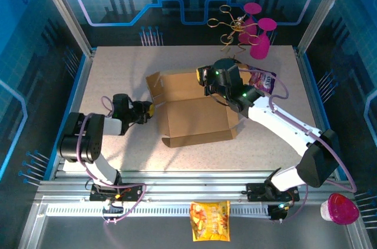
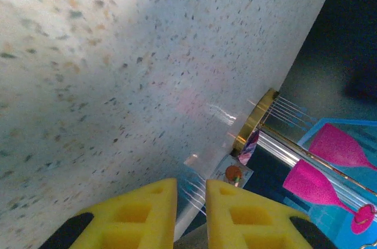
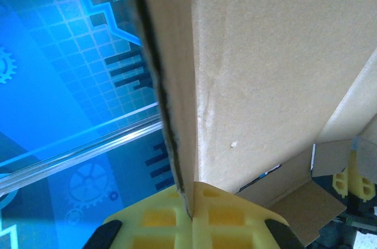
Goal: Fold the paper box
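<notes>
While the paper box (image 1: 194, 110) lies open mid-table from above, the right gripper (image 1: 207, 78) sits at its far edge and the left gripper (image 1: 148, 109) just beside its left flap.

At the left wrist, yellow fingers (image 2: 147, 213) stand nearly together over the bare table (image 2: 118, 84).

At the right wrist, the fingers (image 3: 159, 216) clamp the cardboard wall's edge (image 3: 177, 113).

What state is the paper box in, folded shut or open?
Open, partly folded: the paper box has raised walls, no lid closed. The right tool is clamped on one cardboard panel's edge.
</notes>
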Action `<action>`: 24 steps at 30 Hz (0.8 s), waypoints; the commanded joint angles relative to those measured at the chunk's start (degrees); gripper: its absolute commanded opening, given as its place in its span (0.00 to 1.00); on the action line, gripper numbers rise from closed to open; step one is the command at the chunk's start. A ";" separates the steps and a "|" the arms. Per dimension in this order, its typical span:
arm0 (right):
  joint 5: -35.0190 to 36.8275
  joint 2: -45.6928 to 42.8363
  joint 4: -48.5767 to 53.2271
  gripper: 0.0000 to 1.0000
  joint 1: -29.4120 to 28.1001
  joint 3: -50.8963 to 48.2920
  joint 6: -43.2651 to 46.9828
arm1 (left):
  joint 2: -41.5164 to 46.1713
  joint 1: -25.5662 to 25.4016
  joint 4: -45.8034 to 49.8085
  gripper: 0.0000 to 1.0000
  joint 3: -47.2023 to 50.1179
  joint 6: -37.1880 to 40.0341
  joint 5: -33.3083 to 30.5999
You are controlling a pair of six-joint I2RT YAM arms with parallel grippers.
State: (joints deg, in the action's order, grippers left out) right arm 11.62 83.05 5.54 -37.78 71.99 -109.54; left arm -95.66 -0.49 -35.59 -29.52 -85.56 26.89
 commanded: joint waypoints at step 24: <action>0.96 3.88 -9.48 0.00 2.18 -5.00 -3.76 | 10.81 -12.31 -1.51 0.38 3.64 5.20 -11.05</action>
State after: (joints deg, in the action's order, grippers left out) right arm 12.71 86.61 -2.24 -35.33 68.10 -112.55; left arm -87.33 -11.51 -38.28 -26.30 -84.01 17.63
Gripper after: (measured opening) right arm 0.059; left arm 0.378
